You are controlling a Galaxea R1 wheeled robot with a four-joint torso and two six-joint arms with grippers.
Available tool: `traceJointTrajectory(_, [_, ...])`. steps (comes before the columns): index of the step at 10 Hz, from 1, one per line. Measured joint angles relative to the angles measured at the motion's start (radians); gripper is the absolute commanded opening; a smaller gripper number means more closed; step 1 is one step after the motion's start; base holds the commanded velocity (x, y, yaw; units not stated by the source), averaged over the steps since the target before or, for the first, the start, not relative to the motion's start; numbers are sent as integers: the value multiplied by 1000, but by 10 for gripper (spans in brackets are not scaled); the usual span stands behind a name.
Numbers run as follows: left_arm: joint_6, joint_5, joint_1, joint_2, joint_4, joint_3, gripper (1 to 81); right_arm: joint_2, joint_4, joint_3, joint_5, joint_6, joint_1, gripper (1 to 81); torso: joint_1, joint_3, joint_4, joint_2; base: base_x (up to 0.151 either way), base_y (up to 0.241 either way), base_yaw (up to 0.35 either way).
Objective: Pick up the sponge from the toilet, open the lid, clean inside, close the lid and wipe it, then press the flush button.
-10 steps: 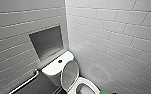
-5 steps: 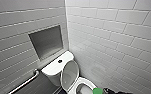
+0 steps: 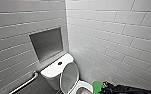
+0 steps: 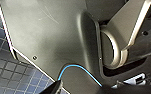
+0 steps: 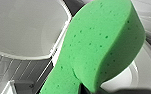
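Your right gripper point(image 3: 103, 88) clamps the sponge point(image 5: 98, 45) by its waist at the frame's bottom edge — likely soft, light, bendy.

Even, cool light falls from above on the white wall tiles point(image 3: 111, 30), with no hard shadows. The square niche point(image 3: 47, 43) is shaded inside and sits darker. The toilet point(image 3: 57, 67) carries a soft sheen, and a dim band lies beside it around the grab rail point(image 3: 23, 83). Grout lines bow toward the head view's edges (the wide lens bends them). In the right wrist view the sponge point(image 5: 96, 45) is brightly lit on its broad face and shaded underneath, its outline soft, with pale glare on the white ceramic behind. The left wrist view is dim: a dark plate point(image 4: 48, 32) with a faint grey sheen, a thin highlight along its rim, and a murky, bluish tiled floor point(image 4: 6, 72).
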State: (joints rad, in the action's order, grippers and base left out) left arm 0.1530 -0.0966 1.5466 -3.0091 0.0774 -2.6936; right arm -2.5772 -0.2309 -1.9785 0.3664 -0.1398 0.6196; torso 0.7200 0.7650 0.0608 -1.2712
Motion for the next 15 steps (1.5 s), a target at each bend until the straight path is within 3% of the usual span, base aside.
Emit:
traceJointTrajectory(4, [0, -1, 0, -2, 0, 0, 811, -12, 2, -1, 3, 0, -13, 10, 75, 106, 0, -118, 0, 0, 0])
traceJointTrajectory(7, [0, 10, 43, -14, 0, 0, 811, -47, 3, -26, -1, 0, -61, 10, 87, 189, 0, -136, 0, 0, 0])
traceJointTrajectory(9, [0, 14, 97, -36, 0, 0, 811, -79, 4, -60, 1, 0, -71, 10, 88, 207, 0, -137, 0, 0, 0])
traceJointTrajectory(12, [-1, 106, 147, -73, 0, -2, 811, -136, 4, -116, 0, 0, -76, 10, 89, 206, 0, -137, 0, 0, 0])
traceJointTrajectory(15, [0, 131, 166, -158, 1, 4, 811, -138, 3, -119, 1, 0, -91, 10, 89, 206, 0, -138, 0, 0, 0])
